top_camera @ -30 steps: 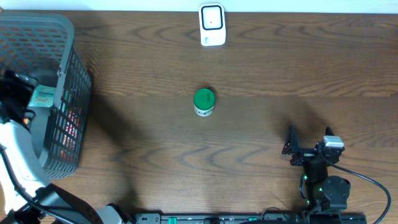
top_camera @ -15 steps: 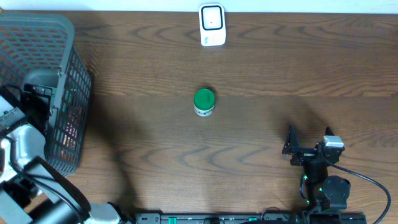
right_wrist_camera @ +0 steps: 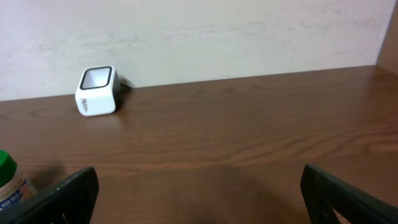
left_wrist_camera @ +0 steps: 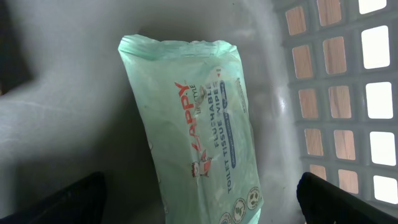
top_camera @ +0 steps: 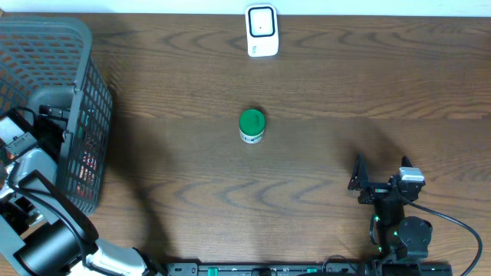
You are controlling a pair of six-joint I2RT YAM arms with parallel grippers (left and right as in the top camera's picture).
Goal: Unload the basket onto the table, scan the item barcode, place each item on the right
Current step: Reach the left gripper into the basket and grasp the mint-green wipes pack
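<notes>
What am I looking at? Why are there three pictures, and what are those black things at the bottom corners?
This is a robot with two arms at a wooden table. One picture looks down from above. The other two come from little cameras on the arms' wrists. The black shapes in the corners are the fingers of each gripper, the robot's pinching hand.

The left gripper is reaching into the grey basket. It is open and faces a green pack of wipes lying inside, but it is not holding it. The right gripper is open too and holds nothing. It looks across the table at the white scanner box. A small jar with a green lid stands in the middle of the table.
</notes>
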